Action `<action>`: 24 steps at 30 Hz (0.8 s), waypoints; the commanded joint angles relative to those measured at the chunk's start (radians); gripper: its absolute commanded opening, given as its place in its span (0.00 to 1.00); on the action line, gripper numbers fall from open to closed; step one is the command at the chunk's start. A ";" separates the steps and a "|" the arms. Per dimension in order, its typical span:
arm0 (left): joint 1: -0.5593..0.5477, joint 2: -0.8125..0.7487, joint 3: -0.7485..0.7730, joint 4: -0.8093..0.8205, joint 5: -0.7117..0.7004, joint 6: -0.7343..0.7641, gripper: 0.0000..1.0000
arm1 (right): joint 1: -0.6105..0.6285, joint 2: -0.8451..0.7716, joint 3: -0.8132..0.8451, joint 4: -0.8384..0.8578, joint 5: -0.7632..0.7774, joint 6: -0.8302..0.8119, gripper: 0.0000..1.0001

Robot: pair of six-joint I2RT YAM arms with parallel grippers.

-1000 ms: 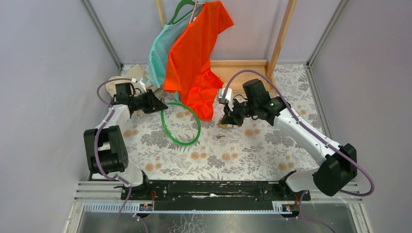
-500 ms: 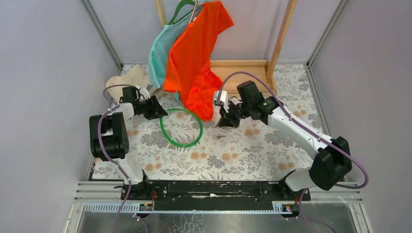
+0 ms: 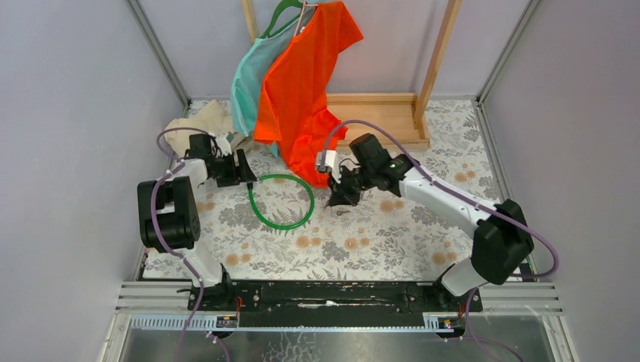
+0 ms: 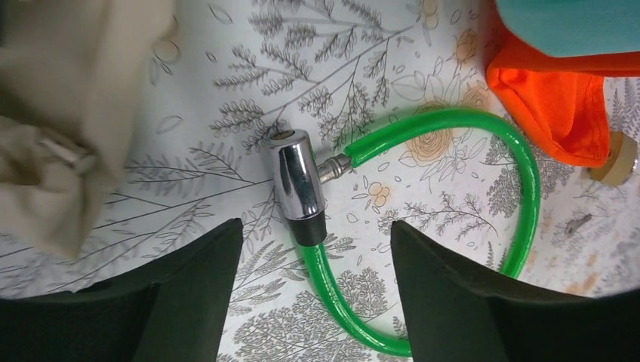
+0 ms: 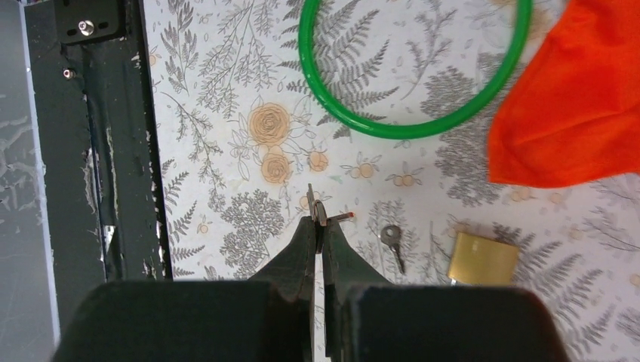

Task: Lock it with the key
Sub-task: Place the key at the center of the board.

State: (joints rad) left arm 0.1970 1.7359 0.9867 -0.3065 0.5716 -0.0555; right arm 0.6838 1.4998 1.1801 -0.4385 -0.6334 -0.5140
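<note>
A green cable lock (image 3: 310, 197) lies in a loop on the floral table, with its chrome cylinder (image 4: 296, 181) at the left end. The cable's free metal tip sits just beside the cylinder. My left gripper (image 3: 245, 172) is open and empty, its jaws straddling the cylinder's black end from above (image 4: 317, 230). My right gripper (image 3: 336, 200) is shut on the key (image 5: 315, 211). The key shows edge-on as thin metal with a small orange tip past the fingertips. It is held above the table, near the loop's right side (image 5: 392, 132).
A bare metal key (image 5: 392, 243) and a brass padlock (image 5: 483, 259) lie on the table by the right gripper. Orange (image 3: 302, 83) and teal shirts hang from a wooden rack (image 3: 438, 53) at the back. A beige cloth (image 3: 200, 121) lies back left.
My right gripper has moved left and nearer, toward the green loop, still shut on the key. My left gripper has come down to the lock's cylinder end.
</note>
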 commanded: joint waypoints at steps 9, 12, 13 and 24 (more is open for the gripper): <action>0.000 -0.380 -0.037 0.102 -0.236 0.130 0.92 | 0.201 0.336 0.184 0.005 0.073 0.138 0.03; 0.005 -0.471 -0.054 0.145 -0.287 0.138 0.96 | 0.253 0.417 0.245 -0.005 0.089 0.143 0.08; 0.006 -0.495 -0.059 0.157 -0.303 0.137 0.99 | 0.263 0.441 0.264 -0.007 0.088 0.150 0.09; 0.016 -0.606 -0.096 0.228 -0.342 0.082 1.00 | 0.346 0.629 0.443 -0.054 0.083 0.188 0.25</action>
State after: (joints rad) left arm 0.2039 1.1412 0.9119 -0.1703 0.2520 0.0540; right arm 1.0142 2.0998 1.5402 -0.4568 -0.5571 -0.3565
